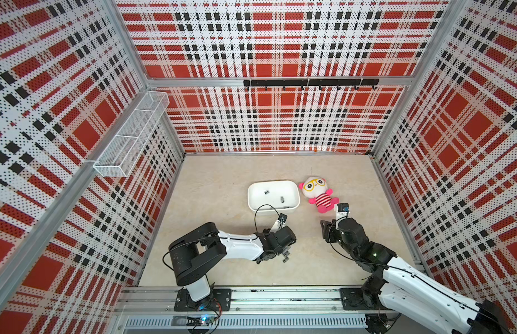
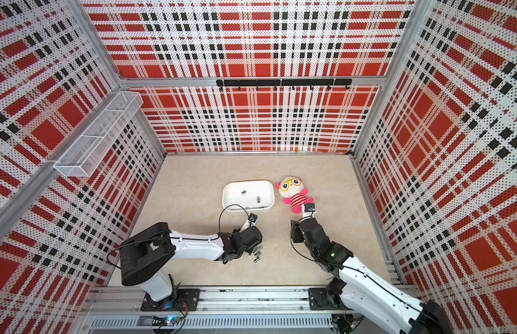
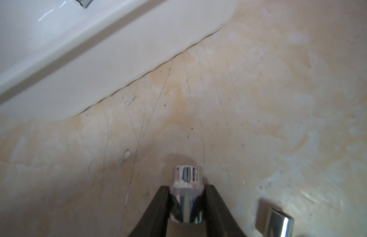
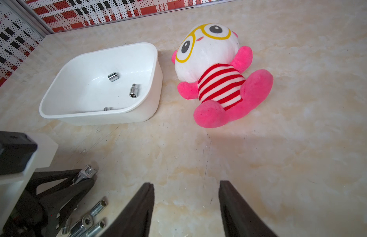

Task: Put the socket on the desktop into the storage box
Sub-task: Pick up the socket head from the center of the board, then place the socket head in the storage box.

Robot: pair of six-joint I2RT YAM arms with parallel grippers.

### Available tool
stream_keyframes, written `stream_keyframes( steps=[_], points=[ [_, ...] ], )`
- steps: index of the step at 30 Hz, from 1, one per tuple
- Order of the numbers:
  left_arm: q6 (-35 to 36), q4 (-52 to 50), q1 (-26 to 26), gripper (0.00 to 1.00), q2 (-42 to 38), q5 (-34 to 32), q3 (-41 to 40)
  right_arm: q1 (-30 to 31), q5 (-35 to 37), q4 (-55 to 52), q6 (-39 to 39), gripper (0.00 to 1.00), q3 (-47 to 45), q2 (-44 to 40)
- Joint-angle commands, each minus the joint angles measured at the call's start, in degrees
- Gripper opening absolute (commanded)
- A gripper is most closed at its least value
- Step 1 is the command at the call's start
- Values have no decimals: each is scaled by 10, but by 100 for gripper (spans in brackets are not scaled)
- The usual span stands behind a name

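Three sockets point(image 4: 113, 76) already lie in the box point(image 4: 151, 96), which sits mid-desk, just left of the doll point(image 4: 215, 78). Several loose sockets point(image 4: 98, 207) lie on the desk point(image 4: 281, 143) at the near side, beside the left gripper point(image 3: 186, 187).

Left gripper: fingers point(image 3: 155, 211) drawn in on one socket point(image 3: 187, 176), one finger touching each side. Part of the socket juts past the tips. Cannot tell whether it is clear of the desk.

Right gripper point(image 4: 186, 197): fingers roughly half apart with nothing between them, over bare desk on the near side of the doll.

Risks, as judged:
- Slip. Chrome against smooth fingers, and the hold is near the tips. The socket may twist or slide out on the lift or the carry, then roll away.
- Box strike. The box wall stands just far of the gripper, so a low carry could hit it and shove the box toward the doll.
- Bounce. If let go from too high, the socket may hop off the hard plastic or hit those inside.
- Neighbour socket point(image 3: 278, 224) lies just beside the fingers and could be nudged out of reach.
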Motion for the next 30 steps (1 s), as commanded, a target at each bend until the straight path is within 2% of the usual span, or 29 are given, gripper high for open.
stream_keyframes(
  steps=[1,3,9,10,12,17,21,24,27,30],
  points=[
    [5,7,4,34,5,6,8,2,-2,11,-5,57,-5,-2],
    [5,8,4,33,2,7,6,2,-2,11,-5,57,-5,-2],
    [5,9,4,18,-8,11,3,1,0,10,-5,57,-6,-1],
    [5,9,4,15,-11,11,1,1,1,10,-5,57,-6,-1],
    [8,9,4,0,-21,0,-2,1,1,9,-5,57,-5,-1],
    [6,0,-30,0,-62,-88,-6,1,4,8,-5,57,-5,-4],
    [11,42,-61,0,-120,-132,-25,1,16,8,-8,58,-4,-3],
    [3,77,-61,0,-163,-107,-39,1,16,8,-7,57,-4,-3],
    [-22,77,-57,0,-207,-64,-18,2,18,11,-7,57,-6,-4],
    [-51,119,-34,0,-240,-18,1,1,20,11,-6,57,-7,-5]
  ],
)
